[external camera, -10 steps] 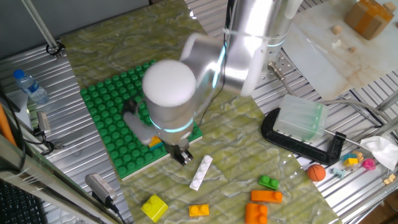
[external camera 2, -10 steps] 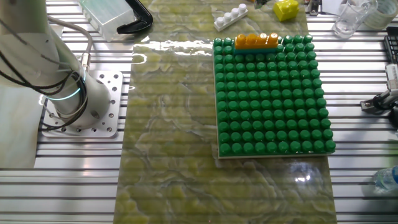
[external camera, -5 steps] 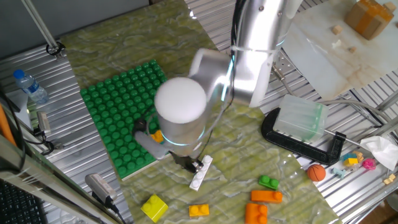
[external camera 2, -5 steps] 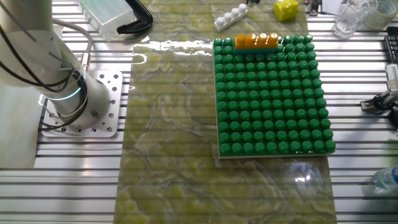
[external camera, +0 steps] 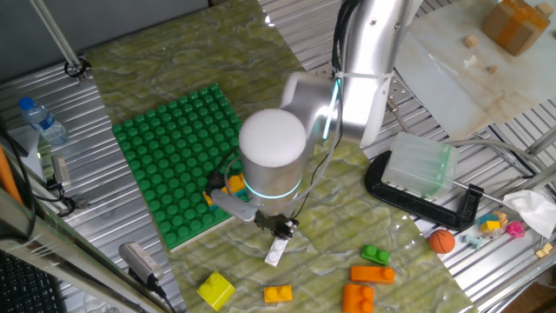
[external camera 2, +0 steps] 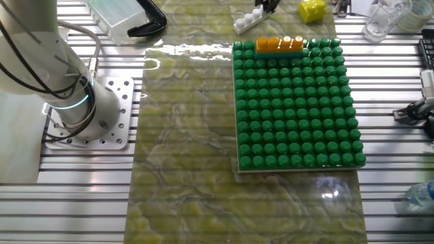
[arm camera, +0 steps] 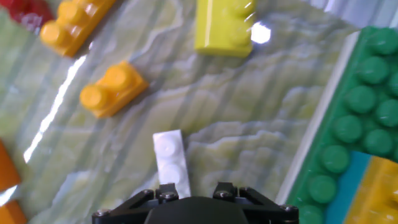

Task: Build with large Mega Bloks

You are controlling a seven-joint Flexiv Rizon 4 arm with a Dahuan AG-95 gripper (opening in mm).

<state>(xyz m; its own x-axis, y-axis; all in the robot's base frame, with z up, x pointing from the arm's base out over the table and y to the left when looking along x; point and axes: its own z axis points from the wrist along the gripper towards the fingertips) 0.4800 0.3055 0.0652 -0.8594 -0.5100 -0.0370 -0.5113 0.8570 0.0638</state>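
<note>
In one fixed view we see the gripper [external camera: 280,228] low over the white brick [external camera: 277,250], which lies on the mat at about 4 o'clock from the green baseplate [external camera: 169,156]. A yellow brick [external camera: 215,289], a small orange brick [external camera: 278,295], a green brick [external camera: 375,255] and a longer orange brick [external camera: 372,275] lie nearby.

In the other fixed view we find the white brick [external camera 2: 251,18] at 11 o'clock from the baseplate [external camera 2: 296,102], with an orange brick [external camera 2: 279,44] seated along the plate's top edge.

In the hand view the white brick [arm camera: 171,160] runs under the gripper housing; we cannot tell how the jaws stand.
</note>
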